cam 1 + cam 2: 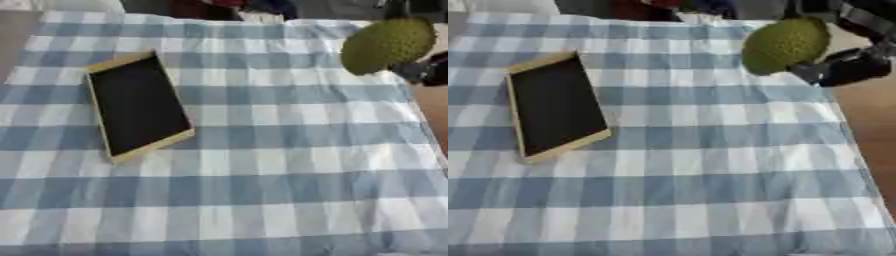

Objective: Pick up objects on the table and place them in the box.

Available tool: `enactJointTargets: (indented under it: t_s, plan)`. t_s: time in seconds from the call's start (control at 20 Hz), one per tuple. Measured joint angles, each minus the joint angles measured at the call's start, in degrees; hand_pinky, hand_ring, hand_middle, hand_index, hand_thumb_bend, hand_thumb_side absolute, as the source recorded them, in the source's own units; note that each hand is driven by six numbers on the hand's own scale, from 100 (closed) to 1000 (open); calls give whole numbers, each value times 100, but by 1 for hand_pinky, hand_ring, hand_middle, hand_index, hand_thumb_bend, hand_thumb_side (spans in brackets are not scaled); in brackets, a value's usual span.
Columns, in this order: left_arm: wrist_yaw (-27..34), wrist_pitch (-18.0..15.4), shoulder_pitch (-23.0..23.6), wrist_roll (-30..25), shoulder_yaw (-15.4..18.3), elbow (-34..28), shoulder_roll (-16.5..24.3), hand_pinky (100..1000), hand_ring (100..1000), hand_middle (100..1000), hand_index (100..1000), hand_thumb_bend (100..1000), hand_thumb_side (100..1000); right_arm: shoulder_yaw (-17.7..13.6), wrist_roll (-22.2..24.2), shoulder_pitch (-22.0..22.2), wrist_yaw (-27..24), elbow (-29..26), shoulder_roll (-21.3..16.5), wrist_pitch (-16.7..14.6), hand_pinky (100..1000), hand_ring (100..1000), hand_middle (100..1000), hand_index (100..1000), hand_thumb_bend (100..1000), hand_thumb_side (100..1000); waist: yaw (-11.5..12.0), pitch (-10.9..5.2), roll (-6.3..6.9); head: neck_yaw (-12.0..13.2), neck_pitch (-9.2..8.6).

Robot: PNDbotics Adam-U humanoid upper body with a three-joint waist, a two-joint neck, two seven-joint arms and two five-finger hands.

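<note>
- A bumpy green fruit (785,45) is up at the far right of the surface (710,190), which is covered in a blue-and-white checked cloth.
- The right hand (846,67) comes in from the upper right and sits against the fruit's right side; the fruit looks lifted off the cloth, so the hand seems to be carrying it, but how the fingers lie around it cannot be told from these views.
- The box (140,150), a shallow wooden-rimmed tray with a dark inside, lies well apart on the left, and nothing is in it.
- No other loose objects show on the cloth.
- Judged from this, the fruit is picked up but not yet placed; the carry across to the box and the release remain.
- The left hand shows in neither view.
</note>
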Motion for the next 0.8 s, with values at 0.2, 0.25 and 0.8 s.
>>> enactJointTargets:
  t_s: [0.2, 0.25, 0.8]
  plan:
    - [41, -2, -17, -26, -17, 0, -4, 668, 516, 736, 844, 100, 506, 393, 114, -887, 548, 310, 1000, 149, 694, 601, 537, 633, 113, 100, 77, 2, 13, -72, 1]
    - [46, -5, -23, -33, -19, 0, -5, 668, 516, 736, 844, 100, 506, 465, 93, -1039, 715, 421, 1264, 194, 693, 601, 537, 633, 115, 100, 99, 6, 18, -95, 1]
    - [153, -19, -163, -105, -88, 0, -76, 669, 517, 736, 844, 100, 507, 821, -836, -1778, 2837, 2209, 3532, 445, 702, 594, 537, 635, 100, 100, 324, 128, 24, -376, -3]
